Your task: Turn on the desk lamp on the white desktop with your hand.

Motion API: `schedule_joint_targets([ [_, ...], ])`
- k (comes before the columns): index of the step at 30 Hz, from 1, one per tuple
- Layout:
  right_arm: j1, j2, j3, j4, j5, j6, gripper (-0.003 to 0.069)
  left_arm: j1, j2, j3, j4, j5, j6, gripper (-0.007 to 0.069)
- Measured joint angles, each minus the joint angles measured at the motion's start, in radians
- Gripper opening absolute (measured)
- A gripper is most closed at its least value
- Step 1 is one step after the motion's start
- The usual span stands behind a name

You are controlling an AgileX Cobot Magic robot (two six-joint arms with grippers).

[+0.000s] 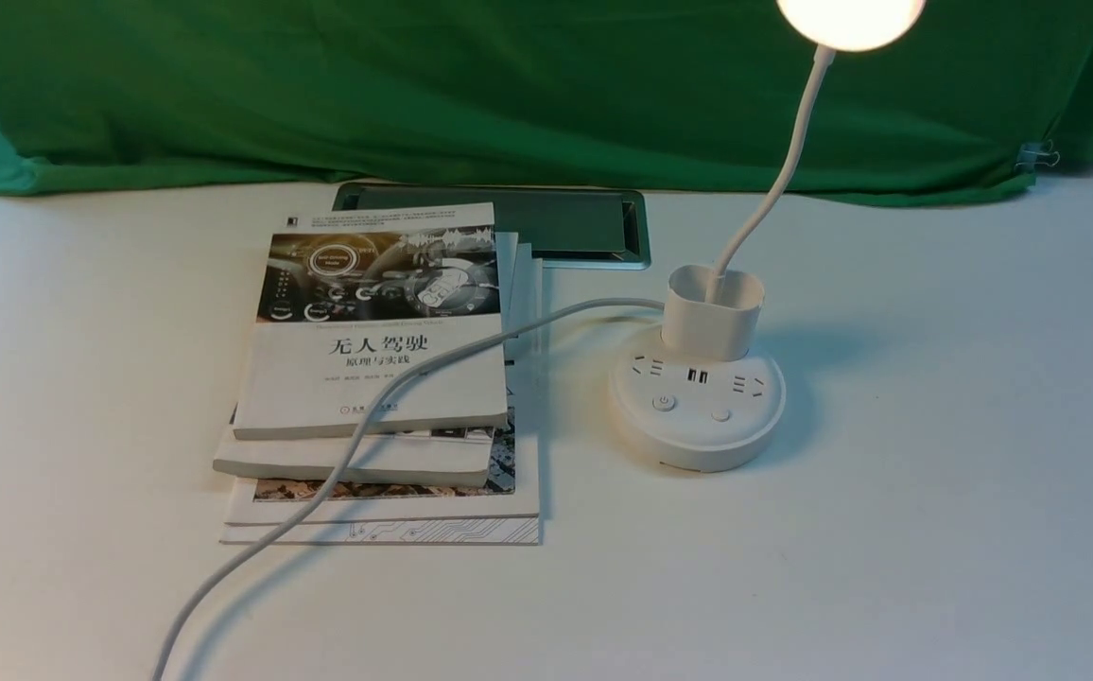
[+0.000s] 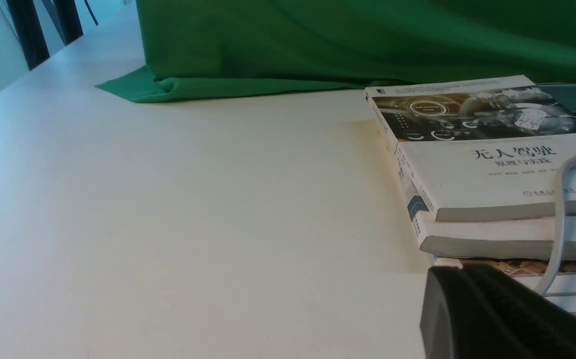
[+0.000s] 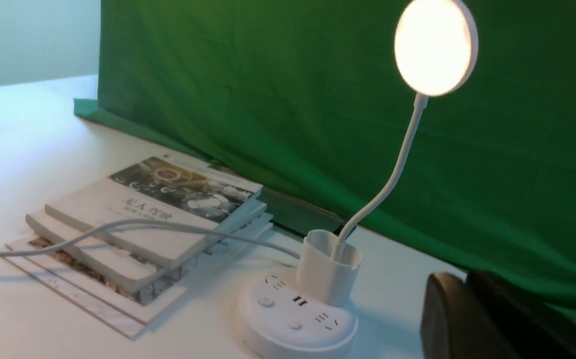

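The desk lamp stands on the white desktop (image 1: 934, 530), right of centre, with its round disc base (image 1: 698, 430) bearing two buttons (image 1: 664, 402), sockets and USB ports. A cup-shaped holder (image 1: 712, 317) and a thin gooseneck (image 1: 778, 184) rise to the round head (image 1: 851, 17), which glows. The lamp also shows in the right wrist view (image 3: 298, 319), its head (image 3: 435, 47) lit. My right gripper (image 3: 462, 281) is shut and empty, off to the side of the base and apart from it. My left gripper (image 2: 460, 271) is shut and empty, low over the desktop near the books.
A stack of books (image 1: 367, 378) lies left of the lamp, with the lamp's white cable (image 1: 320, 492) draped over it toward the front edge. A grey hatch (image 1: 565, 227) sits behind the books. Green cloth (image 1: 509, 85) hangs along the back.
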Motion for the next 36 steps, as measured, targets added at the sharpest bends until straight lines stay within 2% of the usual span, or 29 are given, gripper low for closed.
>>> schedule_joint_targets([
  [5,-0.012,-0.068,0.085,-0.008,-0.091,0.004,0.0099,0.0,0.0,0.0,0.0,0.0,0.0,0.0021],
  [8,-0.056,-0.114,0.142,-0.011,-0.128,0.028,0.0108,0.0,0.0,0.0,0.0,0.0,0.0,0.0021],
  [11,-0.135,-0.121,0.192,-0.012,-0.145,0.062,0.0115,0.0,0.0,0.0,0.0,0.0,0.0,0.0021],
  [15,-0.289,-0.121,0.259,-0.045,-0.195,0.104,0.0127,0.0,0.0,0.0,0.0,0.001,0.0,0.0021],
  [21,-0.419,-0.121,0.307,-0.077,-0.242,0.133,0.0141,0.0,0.0,0.0,0.0,0.001,0.0,0.0021],
  [25,-0.439,-0.122,0.335,-0.083,-0.244,0.192,0.0151,0.0,0.0,0.0,0.0,0.001,0.0,0.0021],
  [29,-0.439,-0.122,0.34,-0.098,-0.147,0.258,0.016,0.0,0.0,0.0,0.0,0.0,0.0,0.0021],
  [33,-0.439,-0.122,0.341,-0.175,-0.077,0.374,0.0166,0.0,0.0,0.0,0.0,0.0,0.0,0.0021],
  [36,-0.439,-0.122,0.341,-0.194,-0.059,0.409,0.017,0.0,0.0,0.0,0.0,0.0,0.0,0.0021],
])
